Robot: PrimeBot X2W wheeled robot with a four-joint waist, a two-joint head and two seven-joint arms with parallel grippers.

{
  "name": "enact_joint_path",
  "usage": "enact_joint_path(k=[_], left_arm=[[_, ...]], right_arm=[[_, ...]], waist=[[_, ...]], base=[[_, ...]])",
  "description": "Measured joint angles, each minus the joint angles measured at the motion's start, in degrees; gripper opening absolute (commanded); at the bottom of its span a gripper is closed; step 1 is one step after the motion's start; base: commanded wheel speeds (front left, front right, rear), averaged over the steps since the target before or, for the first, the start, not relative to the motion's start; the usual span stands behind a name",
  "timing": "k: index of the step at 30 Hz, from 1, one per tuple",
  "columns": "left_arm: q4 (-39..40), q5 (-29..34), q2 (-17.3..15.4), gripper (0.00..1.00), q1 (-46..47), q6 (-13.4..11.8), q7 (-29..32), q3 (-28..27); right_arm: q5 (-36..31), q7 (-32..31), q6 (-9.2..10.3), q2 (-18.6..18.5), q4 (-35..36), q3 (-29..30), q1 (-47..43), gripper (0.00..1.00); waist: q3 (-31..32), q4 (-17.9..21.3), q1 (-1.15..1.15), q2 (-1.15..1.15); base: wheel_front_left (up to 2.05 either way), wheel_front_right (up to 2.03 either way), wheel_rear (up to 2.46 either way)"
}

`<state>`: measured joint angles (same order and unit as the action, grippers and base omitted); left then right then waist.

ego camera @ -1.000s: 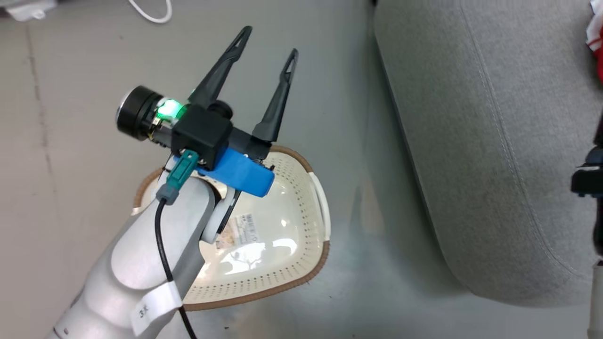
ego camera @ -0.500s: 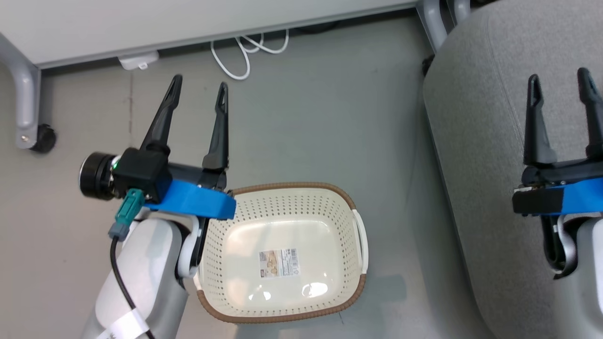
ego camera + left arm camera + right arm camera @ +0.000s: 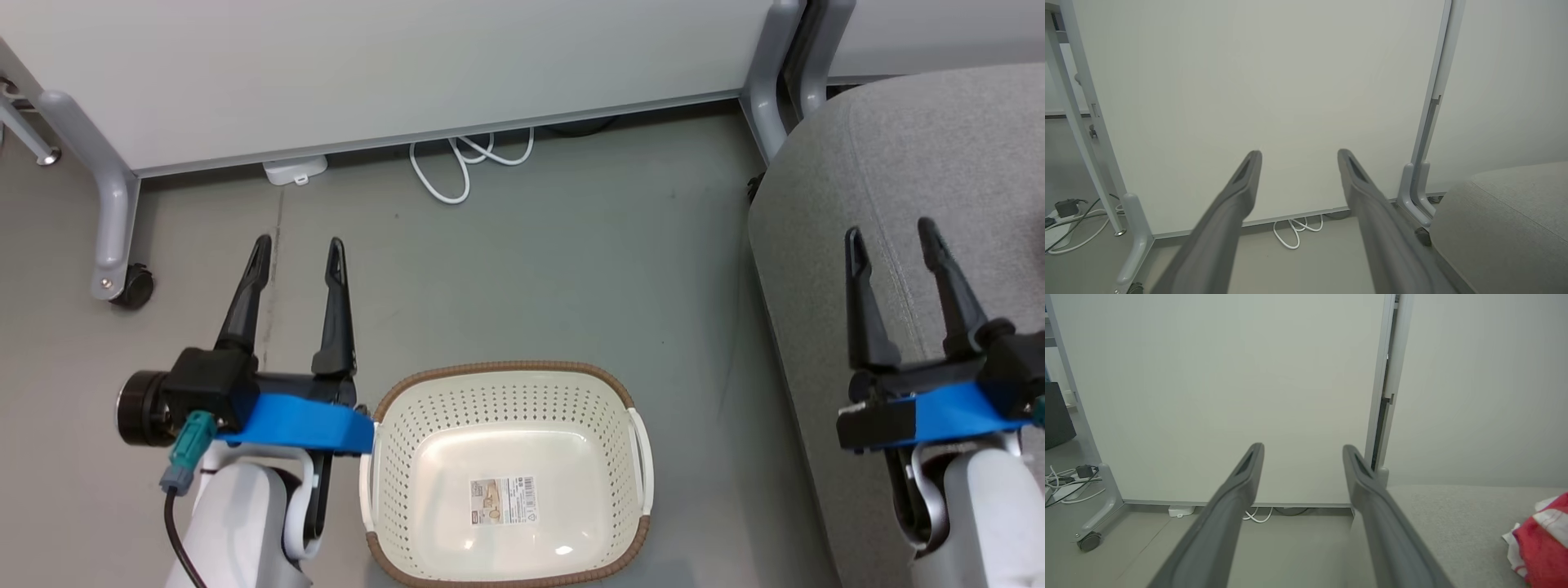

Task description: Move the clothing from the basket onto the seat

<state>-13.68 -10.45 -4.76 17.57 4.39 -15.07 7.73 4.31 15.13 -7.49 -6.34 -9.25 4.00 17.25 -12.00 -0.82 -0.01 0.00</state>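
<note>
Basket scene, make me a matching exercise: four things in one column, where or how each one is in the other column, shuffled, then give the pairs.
Things
1. basket
2. clothing
3. seat
4. white cable

Places or states
A. lying on the seat
B. empty, standing on the floor
C. looped at the foot of the white panel
D. grey fabric, to the right of the basket

Pairs: 1-B, 2-A, 3-D, 4-C

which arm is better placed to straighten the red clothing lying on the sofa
Right. The right gripper is open above the seat, where the clothing lies; the left gripper is over the floor, beyond the empty basket.
</note>
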Motion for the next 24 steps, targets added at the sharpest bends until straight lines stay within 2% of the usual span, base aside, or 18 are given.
enact_joint_path(k=[16, 24], left_arm=[[0.23, 2.04, 1.56, 1.00, -7.34, 1.72, 0.01, -4.17], [-0.11, 2.07, 1.76, 1.00, -9.30, 2.20, 0.01, -4.78]], right_arm=[[0.80, 0.00, 0.00, 2.14, 0.05, 1.94, -8.50, 1.00], [0.88, 0.00, 0.00, 2.74, -0.26, 1.69, -10.04, 1.00]], waist=[[4.23, 0.10, 0.00, 0.00], [5.58, 0.01, 0.01, 0.00]], base=[[0.00, 0.00, 0.00], [0.00, 0.00, 0.00]])
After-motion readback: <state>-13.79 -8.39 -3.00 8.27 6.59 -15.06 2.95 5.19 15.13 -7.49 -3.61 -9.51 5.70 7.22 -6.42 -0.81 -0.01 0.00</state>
